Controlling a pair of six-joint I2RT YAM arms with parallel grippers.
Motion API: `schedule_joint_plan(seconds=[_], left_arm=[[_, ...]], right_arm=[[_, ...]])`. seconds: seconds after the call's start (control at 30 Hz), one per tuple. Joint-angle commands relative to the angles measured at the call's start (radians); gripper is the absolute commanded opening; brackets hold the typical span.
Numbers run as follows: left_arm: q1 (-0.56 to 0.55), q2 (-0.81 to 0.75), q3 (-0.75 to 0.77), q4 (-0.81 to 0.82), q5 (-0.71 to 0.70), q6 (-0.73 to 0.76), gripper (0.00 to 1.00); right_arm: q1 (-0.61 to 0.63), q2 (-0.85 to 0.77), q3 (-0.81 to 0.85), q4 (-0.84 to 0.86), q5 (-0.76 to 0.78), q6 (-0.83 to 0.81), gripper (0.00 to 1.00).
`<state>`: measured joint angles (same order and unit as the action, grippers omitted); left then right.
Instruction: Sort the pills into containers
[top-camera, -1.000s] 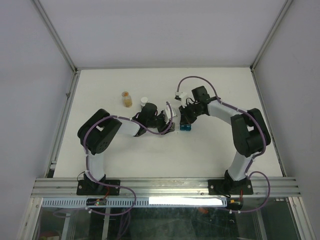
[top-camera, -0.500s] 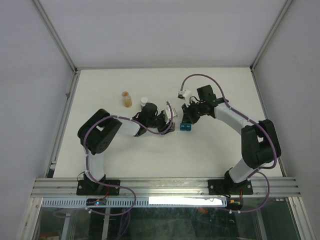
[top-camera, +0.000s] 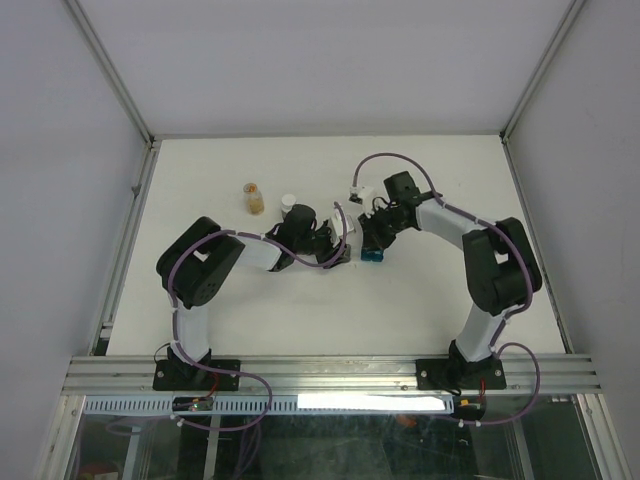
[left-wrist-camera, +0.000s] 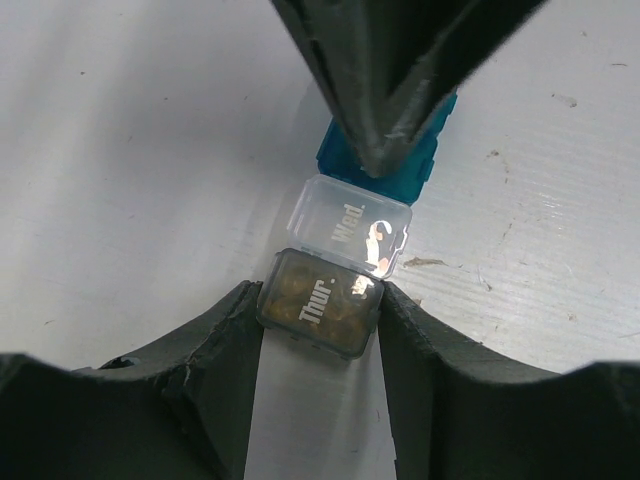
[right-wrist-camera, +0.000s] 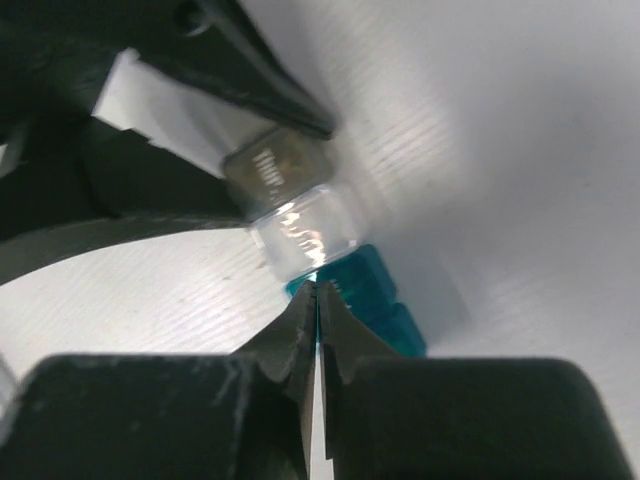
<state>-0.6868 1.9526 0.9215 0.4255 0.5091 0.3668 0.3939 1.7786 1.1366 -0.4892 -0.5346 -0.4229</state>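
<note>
- Clamping the grey box (left-wrist-camera: 320, 305) between its fingers, the left gripper (left-wrist-camera: 318, 300) sat low over the table (left-wrist-camera: 120, 150), and the left arm (top-camera: 215, 262) was folded at the elbow, reaching rightward.
- Just ahead of that claw, a clear box (left-wrist-camera: 355, 228) touched the grey one, with the teal box (left-wrist-camera: 338, 165) beyond.
- The right gripper (right-wrist-camera: 317, 300), jaws pressed together on nothing, pointed down at the teal box, and the right arm (top-camera: 480, 250) was bent, reaching leftward.

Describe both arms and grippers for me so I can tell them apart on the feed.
They look identical: the left arm and right arm each have white links between bulky black joints, with a purple cable looping alongside. The left gripper and right gripper have matte black fingers tapering to narrow tips. No markings show.
</note>
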Motion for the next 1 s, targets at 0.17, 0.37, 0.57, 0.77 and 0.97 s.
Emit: schedule_joint_plan(seconds=[0.17,0.37,0.57,0.77,0.97], left_arm=[[-0.012,-0.012,0.006,-0.001,-0.012,-0.126,0.77],[-0.010,-0.110,-0.002,0.006,-0.063,-0.257,0.99],[0.026,-0.367,-0.127,0.065,-0.001,-0.439,0.99],[0.143,-0.618,-0.252,0.204,0.183,-0.756,0.99],[0.213,-0.837,-0.313,0.239,0.207,-0.956,0.99]], right_arm=[[-0.141,-0.217,-0.026,-0.074,-0.414,-0.074,0.28],[-0.218,-0.344,-0.054,-0.085,-0.466,-0.115,0.45],[-0.264,-0.553,-0.116,-0.059,-0.467,-0.149,0.59],[-0.317,-0.811,-0.200,0.028,-0.386,-0.089,0.85],[-0.357,-0.974,-0.181,0.076,-0.206,0.114,0.99]])
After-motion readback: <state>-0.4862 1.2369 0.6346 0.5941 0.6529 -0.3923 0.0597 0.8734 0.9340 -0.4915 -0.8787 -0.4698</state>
